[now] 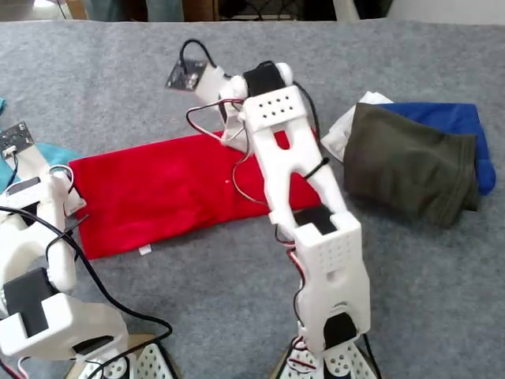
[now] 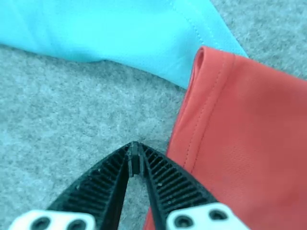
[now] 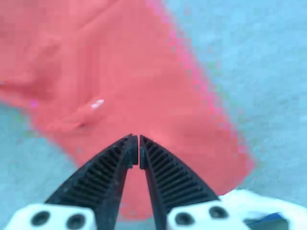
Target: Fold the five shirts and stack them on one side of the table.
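On the grey tabletop (image 1: 221,292), a red shirt (image 1: 158,193) is lying in a long folded strip. The high view is showing an olive shirt (image 1: 406,166) atop a blue shirt (image 1: 454,118). Wrist views are showing the left gripper (image 2: 135,160) closed, empty, near a turquoise shirt (image 2: 120,28), and the right gripper (image 3: 135,146) closed, empty, above red cloth.

Bright, soft, even light with faint shadows.

In the high view the table (image 1: 197,300) is lit evenly from above. Soft-edged shade lies under the near edge of the olive shirt (image 1: 402,166) and close beside the right arm (image 1: 292,174). In the left wrist view a thin shadow follows the red shirt's (image 2: 240,143) folded edge, and the left gripper's (image 2: 135,158) ribbed fingers stay dark and matte.
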